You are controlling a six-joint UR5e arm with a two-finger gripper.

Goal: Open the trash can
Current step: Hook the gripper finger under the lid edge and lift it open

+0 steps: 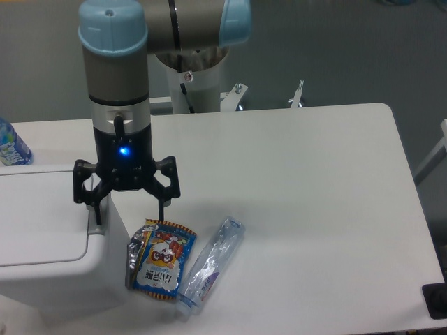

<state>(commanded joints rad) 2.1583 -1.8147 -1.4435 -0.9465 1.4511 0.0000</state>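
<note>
Single fixed camera, one view.

One arm, one pincer [129,213], pointing down at a slant with fingers spread wide, gripping nothing. Blue light lit on the wrist housing. One fingertip [98,216] over the right edge of the lid beside the grey latch tab [95,227], other fingertip [162,211] over bare desk [314,181] right of the bin. Contact with the tab: cannot tell from this angle.

One trash can [49,244], white, at the desk's front-left corner, cut off by the left frame edge. Lid flat and closed. One latch tab on its right side, mostly hidden behind the pincer finger.

One snack packet [162,259], colourful with a cartoon face, lying flat just right of the trash can, near the desk's front edge; looks to touch or nearly touch the bin wall, cannot tell which.

One clear plastic wrapper [211,265], long, lying diagonal just right of the packet, lower end reaching toward the front edge.

One bottle with blue label [10,144] at the left edge, behind the trash can, partly out of frame.

One dark object [437,300] at the lower right frame corner, on the desk, unidentifiable.
</note>
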